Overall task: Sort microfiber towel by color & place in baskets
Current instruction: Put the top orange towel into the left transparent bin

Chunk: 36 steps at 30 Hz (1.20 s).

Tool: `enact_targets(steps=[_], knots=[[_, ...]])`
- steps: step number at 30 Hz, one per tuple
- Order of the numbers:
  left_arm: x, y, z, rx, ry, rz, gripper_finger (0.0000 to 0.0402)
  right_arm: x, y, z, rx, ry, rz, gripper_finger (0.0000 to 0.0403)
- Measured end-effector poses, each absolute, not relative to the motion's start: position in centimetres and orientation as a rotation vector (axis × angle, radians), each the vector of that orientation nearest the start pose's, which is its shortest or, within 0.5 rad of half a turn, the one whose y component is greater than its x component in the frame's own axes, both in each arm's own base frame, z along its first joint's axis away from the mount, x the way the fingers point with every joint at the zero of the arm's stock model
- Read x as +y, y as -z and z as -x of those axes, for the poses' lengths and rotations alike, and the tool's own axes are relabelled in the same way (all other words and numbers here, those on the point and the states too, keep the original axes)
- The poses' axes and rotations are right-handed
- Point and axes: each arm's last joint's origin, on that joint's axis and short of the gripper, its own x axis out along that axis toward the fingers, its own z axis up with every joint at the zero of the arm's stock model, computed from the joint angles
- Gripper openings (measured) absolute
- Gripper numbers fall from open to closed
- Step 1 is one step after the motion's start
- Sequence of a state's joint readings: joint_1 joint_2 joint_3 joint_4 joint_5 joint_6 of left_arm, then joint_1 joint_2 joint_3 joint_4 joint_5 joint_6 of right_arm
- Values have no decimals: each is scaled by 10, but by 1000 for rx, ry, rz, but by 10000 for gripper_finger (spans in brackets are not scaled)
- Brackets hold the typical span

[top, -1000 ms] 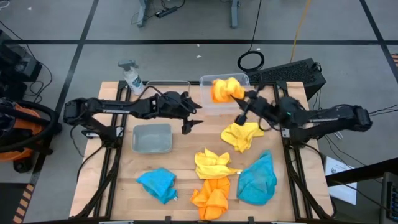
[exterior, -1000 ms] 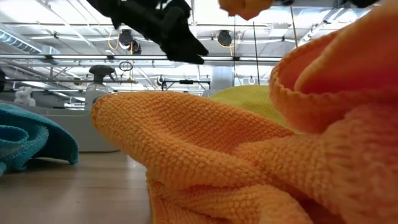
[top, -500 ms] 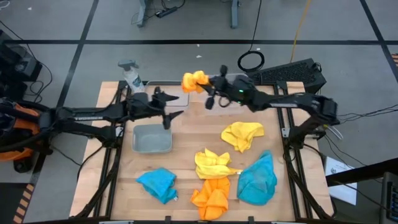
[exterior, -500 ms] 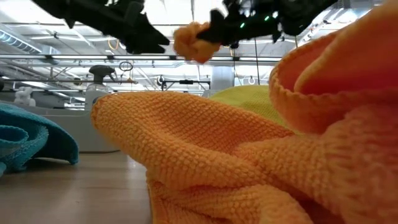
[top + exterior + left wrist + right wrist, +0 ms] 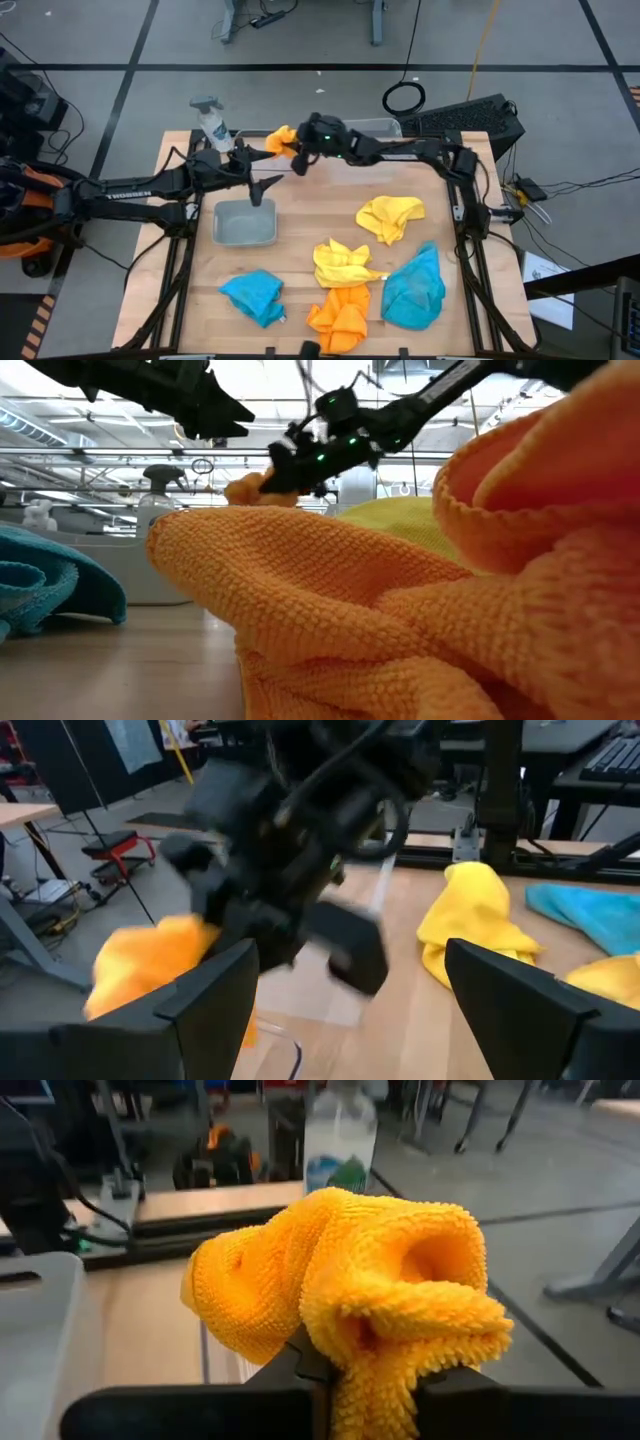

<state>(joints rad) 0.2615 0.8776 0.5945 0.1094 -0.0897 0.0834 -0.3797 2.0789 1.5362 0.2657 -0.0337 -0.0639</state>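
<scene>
My right gripper (image 5: 300, 157) reaches along the far edge toward the table's left and is shut on an orange towel (image 5: 281, 140), which is in the air by the far-left basket (image 5: 250, 134). My left gripper (image 5: 263, 186) is open, just near of it, over the far rim of the near-left basket (image 5: 245, 223). A third basket (image 5: 378, 126) sits at the far middle. On the table lie two yellow towels (image 5: 390, 216) (image 5: 345, 263), two blue towels (image 5: 253, 295) (image 5: 415, 286) and a second orange towel (image 5: 340, 318). My right gripper pinches a bunched fold of the orange towel (image 5: 372, 1348) between its two fingers, coming level from the table's right. The towel is lifted clear and bulges out ahead of the fingertips in a rounded wad (image 5: 340, 1270); how many layers are caught cannot be told.
A white spray bottle (image 5: 213, 124) stands at the far-left corner, just beyond the held towel. The right arm (image 5: 420, 150) spans the far edge. The loose towels lie across the near half and the right of the table; bare wood shows between them and the near-left basket.
My right gripper carried the orange towel from over the far-middle basket toward the table's left along the far edge, and lower. My left gripper drew back toward the table's left and stayed open. The towels on the table did not move.
</scene>
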Motion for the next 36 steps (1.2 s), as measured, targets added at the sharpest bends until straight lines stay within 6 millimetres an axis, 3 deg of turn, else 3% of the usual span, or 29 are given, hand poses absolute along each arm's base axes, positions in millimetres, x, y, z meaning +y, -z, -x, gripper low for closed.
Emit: enact_targets(steps=[6, 13, 19, 30, 36], knots=[[54, -280, -190, 181, -346, -43, 326, -190, -201, -469, 338, 296, -49, 34], [50, -285, -183, 161, -336, -45, 326, -194, -178, -471, 383, 306, -65, 44], [49, -285, -180, 168, -335, -44, 326, -194, -176, -472, 385, 315, -66, 78], [49, -285, -180, 168, -335, -44, 326, -194, -176, -471, 385, 319, -84, 203], [49, -285, -180, 174, -335, -44, 326, -194, -176, -470, 416, 324, -87, 238]])
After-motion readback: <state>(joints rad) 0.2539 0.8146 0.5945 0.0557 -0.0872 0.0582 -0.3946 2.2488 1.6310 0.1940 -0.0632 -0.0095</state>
